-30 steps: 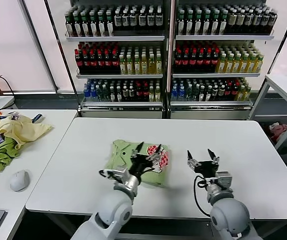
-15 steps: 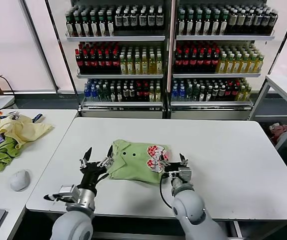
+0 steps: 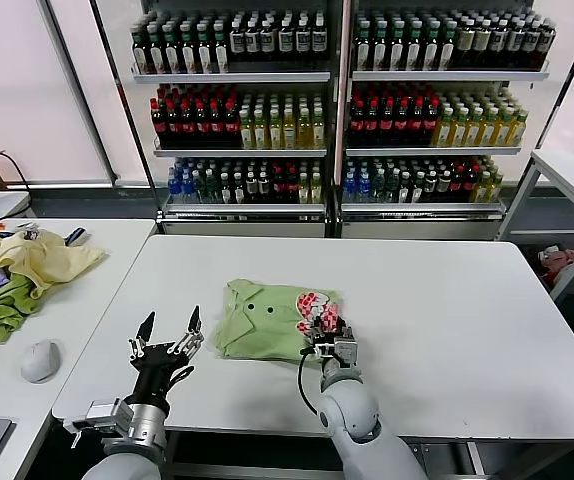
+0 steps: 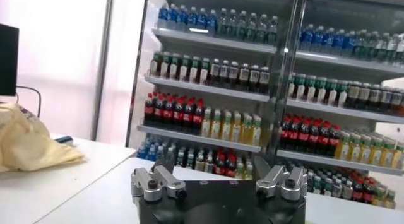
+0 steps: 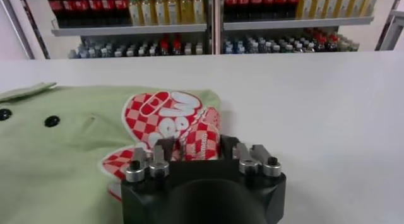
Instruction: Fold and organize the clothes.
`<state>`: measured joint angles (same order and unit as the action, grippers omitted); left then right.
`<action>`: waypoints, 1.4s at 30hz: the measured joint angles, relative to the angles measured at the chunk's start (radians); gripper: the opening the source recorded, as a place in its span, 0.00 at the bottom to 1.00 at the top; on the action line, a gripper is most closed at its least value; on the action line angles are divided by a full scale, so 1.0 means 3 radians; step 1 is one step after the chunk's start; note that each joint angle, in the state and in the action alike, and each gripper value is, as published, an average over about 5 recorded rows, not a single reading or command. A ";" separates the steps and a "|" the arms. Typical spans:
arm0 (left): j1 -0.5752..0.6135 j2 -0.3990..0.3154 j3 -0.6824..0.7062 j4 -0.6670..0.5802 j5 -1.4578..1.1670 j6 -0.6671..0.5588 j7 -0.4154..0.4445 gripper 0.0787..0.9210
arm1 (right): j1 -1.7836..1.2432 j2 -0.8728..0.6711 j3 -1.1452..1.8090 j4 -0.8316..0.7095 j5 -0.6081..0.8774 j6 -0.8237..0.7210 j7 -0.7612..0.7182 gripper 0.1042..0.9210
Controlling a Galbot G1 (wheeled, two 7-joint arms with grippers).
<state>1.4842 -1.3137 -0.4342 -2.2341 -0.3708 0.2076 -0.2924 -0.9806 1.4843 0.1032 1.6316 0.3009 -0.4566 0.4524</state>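
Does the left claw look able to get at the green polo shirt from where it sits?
Probably yes: the left claw is open beside the polo shirt, with only bare table between them.

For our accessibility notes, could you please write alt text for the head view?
A folded light green polo shirt lies on a white table, with the right gripper at its printed edge. The left gripper hovers open to the shirt's left, apart from it; bottle shelves stand behind.
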 measured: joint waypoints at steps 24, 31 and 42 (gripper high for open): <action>0.0170 -0.0086 0.0083 -0.0085 0.0203 -0.0015 0.0035 0.88 | 0.0572 -0.0733 0.0405 -0.0642 -0.0416 0.0580 -0.0905 0.25; 0.0147 -0.0105 0.0164 -0.0032 0.0283 -0.0018 0.0053 0.88 | 0.0303 -0.0833 0.0582 -0.0407 -0.0478 0.0819 -0.0927 0.51; 0.0087 -0.0088 0.0234 0.0026 0.0342 -0.0040 0.0064 0.88 | -0.0409 -0.0946 0.0963 0.0414 -0.0353 0.1056 -0.0985 0.85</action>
<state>1.5103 -1.3400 -0.3642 -2.2262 -0.2683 0.1957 -0.2731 -1.1031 1.2005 0.3919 1.7557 0.1951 -0.1396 0.1568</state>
